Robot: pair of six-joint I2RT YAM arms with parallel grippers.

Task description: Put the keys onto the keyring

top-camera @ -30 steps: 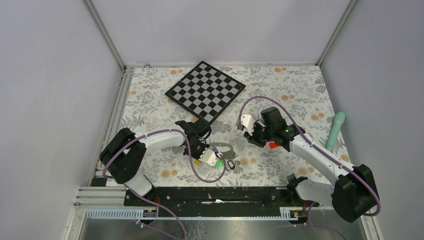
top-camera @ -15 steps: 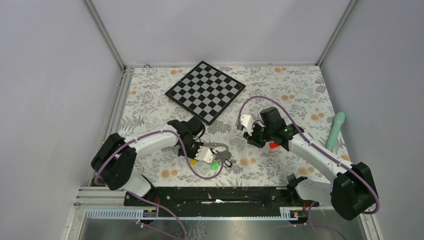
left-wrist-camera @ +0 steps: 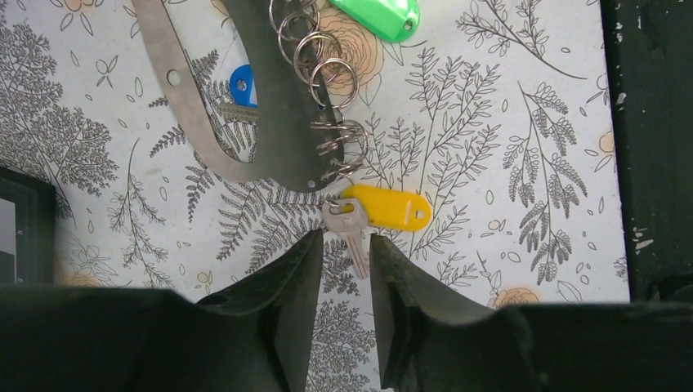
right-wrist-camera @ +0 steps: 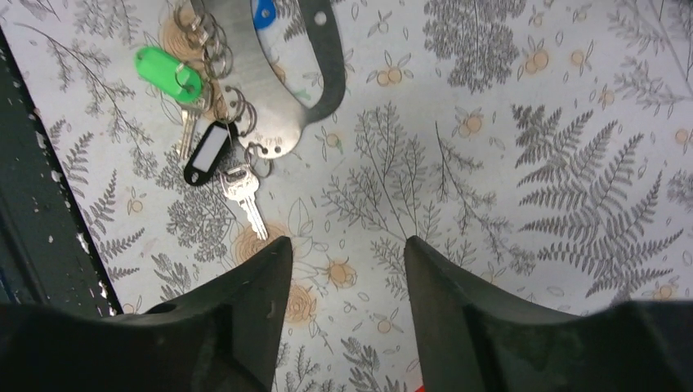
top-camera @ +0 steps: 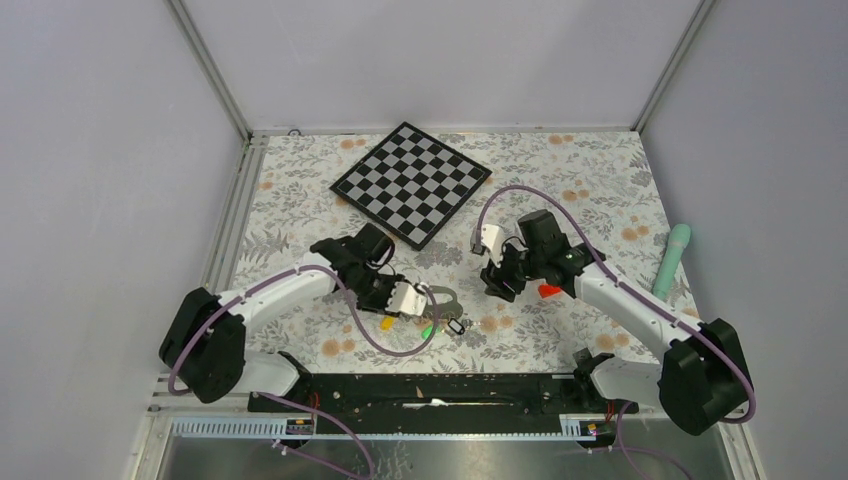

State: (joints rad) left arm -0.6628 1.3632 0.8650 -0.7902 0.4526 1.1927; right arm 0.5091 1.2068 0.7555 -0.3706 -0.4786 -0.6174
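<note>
So we're letting go of the yellow key (left-wrist-camera: 384, 208) now

Both grippers are opening up after being closed or nearly closed a second ago. The left gripper (left-wrist-camera: 344, 245) is backing off with its fingers apart and empty, and the right gripper (right-wrist-camera: 347, 245) is spreading wide over the table (right-wrist-camera: 531, 204). The yellow key is lying right at the keyring's (left-wrist-camera: 278, 122) end. It's probably hooked on, so we're guessing that one's done.

Three downward views
Top camera looks down from the near side; both wrist cameras sit close over the same keyring (left-wrist-camera: 186, 114).
</note>
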